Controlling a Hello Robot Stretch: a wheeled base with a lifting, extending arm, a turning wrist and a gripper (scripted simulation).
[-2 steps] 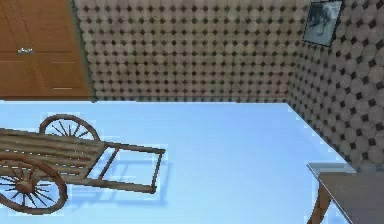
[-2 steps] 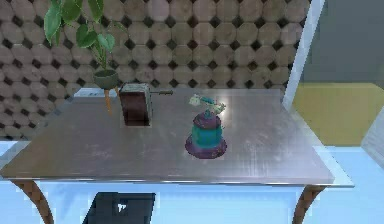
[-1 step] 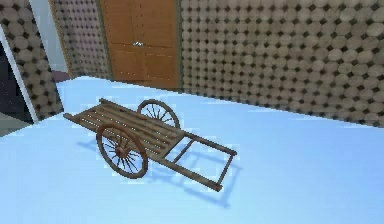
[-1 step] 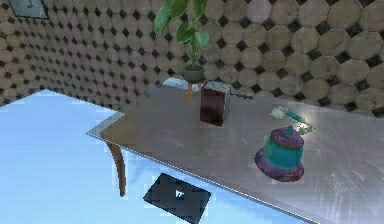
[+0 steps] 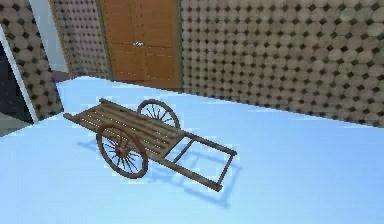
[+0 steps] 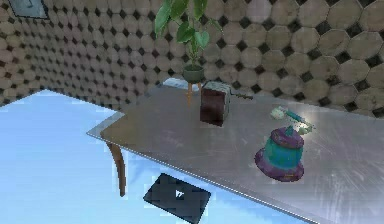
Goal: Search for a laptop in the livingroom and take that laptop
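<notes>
A flat dark slab (image 6: pixel 176 197) with a small white mark, shaped like a closed laptop, lies on the pale blue floor in the arm side view. It sits near the bottom edge, just under the front edge of a grey-topped table (image 6: pixel 160 125) and right of the table's brown wooden leg (image 6: pixel 117 166).
On the table stand a potted plant (image 6: pixel 188 40), a dark brown box (image 6: pixel 213 104) and a teal and purple ornament (image 6: pixel 282 150). In the forward view a wooden two-wheeled cart (image 5: pixel 140 135) stands mid-floor. A wooden double door (image 5: pixel 140 40) is set in the patterned far wall.
</notes>
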